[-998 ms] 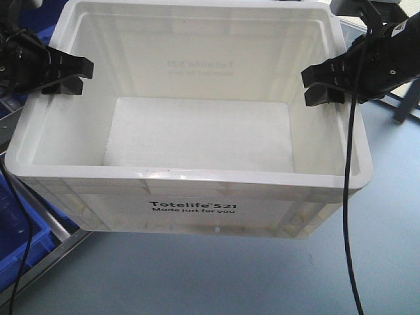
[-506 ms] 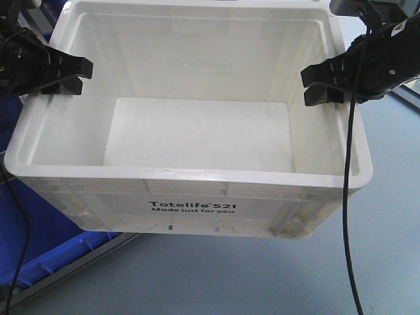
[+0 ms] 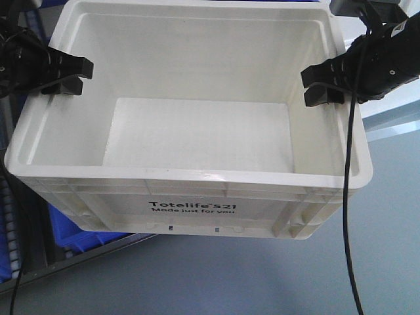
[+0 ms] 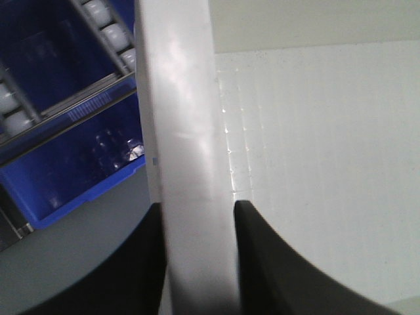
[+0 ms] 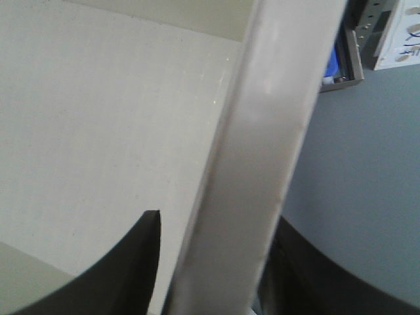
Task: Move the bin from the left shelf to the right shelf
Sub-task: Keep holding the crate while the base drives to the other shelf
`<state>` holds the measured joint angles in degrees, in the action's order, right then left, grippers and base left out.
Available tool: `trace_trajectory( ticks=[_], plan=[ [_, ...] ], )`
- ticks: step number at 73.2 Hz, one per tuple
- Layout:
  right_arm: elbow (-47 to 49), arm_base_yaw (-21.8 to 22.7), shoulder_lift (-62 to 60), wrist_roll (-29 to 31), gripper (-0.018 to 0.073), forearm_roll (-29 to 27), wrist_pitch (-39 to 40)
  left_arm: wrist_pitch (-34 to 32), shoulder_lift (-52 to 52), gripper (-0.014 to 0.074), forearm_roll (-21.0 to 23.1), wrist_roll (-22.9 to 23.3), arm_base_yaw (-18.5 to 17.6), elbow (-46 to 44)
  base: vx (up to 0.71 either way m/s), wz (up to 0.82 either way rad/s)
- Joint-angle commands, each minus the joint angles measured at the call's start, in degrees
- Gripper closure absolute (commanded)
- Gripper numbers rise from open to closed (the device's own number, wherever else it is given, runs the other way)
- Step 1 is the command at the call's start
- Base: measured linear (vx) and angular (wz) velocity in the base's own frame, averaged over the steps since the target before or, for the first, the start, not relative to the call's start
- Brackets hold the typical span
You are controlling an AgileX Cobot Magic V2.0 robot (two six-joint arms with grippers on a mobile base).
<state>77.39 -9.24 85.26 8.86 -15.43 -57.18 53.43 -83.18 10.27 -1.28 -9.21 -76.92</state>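
Note:
The white bin (image 3: 197,131), printed "Totelife 521", hangs in the air and fills the front view, empty inside. My left gripper (image 3: 69,72) is shut on its left rim, and my right gripper (image 3: 321,85) is shut on its right rim. In the left wrist view the rim (image 4: 184,118) runs straight between my left gripper (image 4: 197,216), one finger inside the bin and one outside. The right wrist view shows the same clamp: my right gripper (image 5: 216,230) pinches the rim (image 5: 269,118). I cannot tell whether the roller track (image 3: 8,216) at the lower left is the right shelf.
Blue plastic bins (image 3: 85,233) sit under the bin's left corner beside a grey rail (image 3: 72,259). White roller wheels (image 4: 105,20) and a blue bin (image 4: 79,170) show in the left wrist view. Grey floor (image 3: 262,282) lies below; a pale band (image 3: 394,121) crosses at right.
The bin and both grippers stay put in the frame while the background slides: the blue bins have shifted and the roller track has come into view at the lower left, and a pale band has appeared at right.

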Motion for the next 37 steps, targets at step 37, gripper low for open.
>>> trace_trajectory(
  ticks=[37],
  plan=[
    [2.0, 0.4, -2.6, 0.6, 0.0564, -0.2, 3.7, -5.4, 3.4, 0.0594, 1.5, -1.6, 0.0, -2.5, -0.01, 0.43]
  ],
)
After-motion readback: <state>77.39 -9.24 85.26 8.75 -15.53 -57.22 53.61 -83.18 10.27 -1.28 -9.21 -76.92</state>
